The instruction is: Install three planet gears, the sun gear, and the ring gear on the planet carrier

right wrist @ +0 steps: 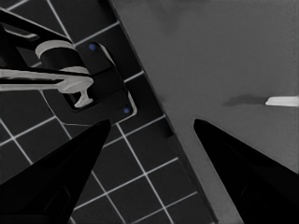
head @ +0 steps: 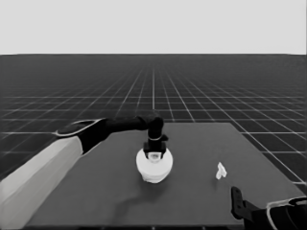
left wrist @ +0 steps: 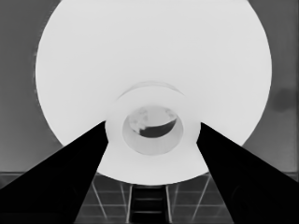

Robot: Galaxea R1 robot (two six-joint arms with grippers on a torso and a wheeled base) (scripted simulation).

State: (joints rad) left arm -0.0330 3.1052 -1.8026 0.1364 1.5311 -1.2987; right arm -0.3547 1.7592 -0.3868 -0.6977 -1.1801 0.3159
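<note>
The larger round part (head: 154,164), the ring gear, sits at the table's middle, and a lower white edge (head: 152,178) shows under it. I cannot tell whether that edge is the smaller round part. My left gripper (head: 154,149) stands straight above it. In the left wrist view the larger round part (left wrist: 154,56) fills the picture. My left gripper (left wrist: 152,123) is shut on its raised centre collar, one finger against each side. Toothed white shapes (left wrist: 140,117) show down through the collar's hole. The planet gears are otherwise hidden. My right gripper (head: 237,201) waits open at the table's near right corner.
A thin white piece (head: 220,170) stands on the right part of the table, and the thin white piece (right wrist: 282,101) shows again at the right wrist view's edge. Dark machinery (right wrist: 79,74) with blue lights lies past the table's edge (right wrist: 154,107).
</note>
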